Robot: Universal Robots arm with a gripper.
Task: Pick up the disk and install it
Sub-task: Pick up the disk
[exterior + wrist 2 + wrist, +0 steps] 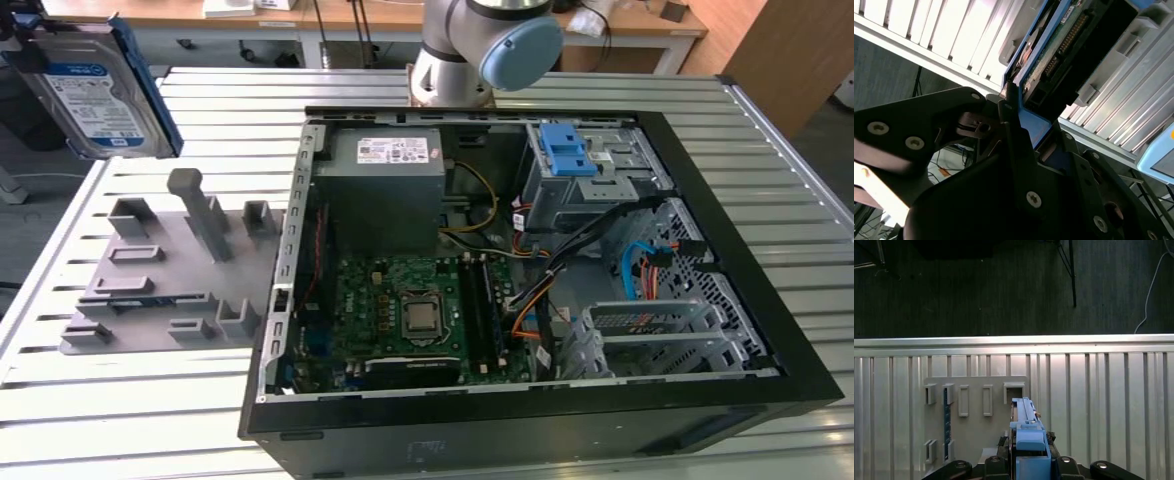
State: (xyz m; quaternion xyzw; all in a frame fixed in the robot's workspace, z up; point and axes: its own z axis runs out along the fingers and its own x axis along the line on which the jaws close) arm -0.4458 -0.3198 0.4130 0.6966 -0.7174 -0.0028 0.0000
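Slatted table (134,420), grey fixture (160,290), open computer case (534,432)

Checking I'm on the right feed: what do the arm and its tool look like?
The arm is a silver-grey tube with a rounded light-blue joint cap. The tool is matte black, with flat angular link plates and slim fingers, fastened with silver screws.

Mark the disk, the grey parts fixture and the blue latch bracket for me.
the disk (96,100): exterior view, on its white-and-blue label.
grey parts fixture (163,273): exterior view, on a bare patch of its flat base plate.
blue latch bracket (567,155): exterior view, on its upper face.
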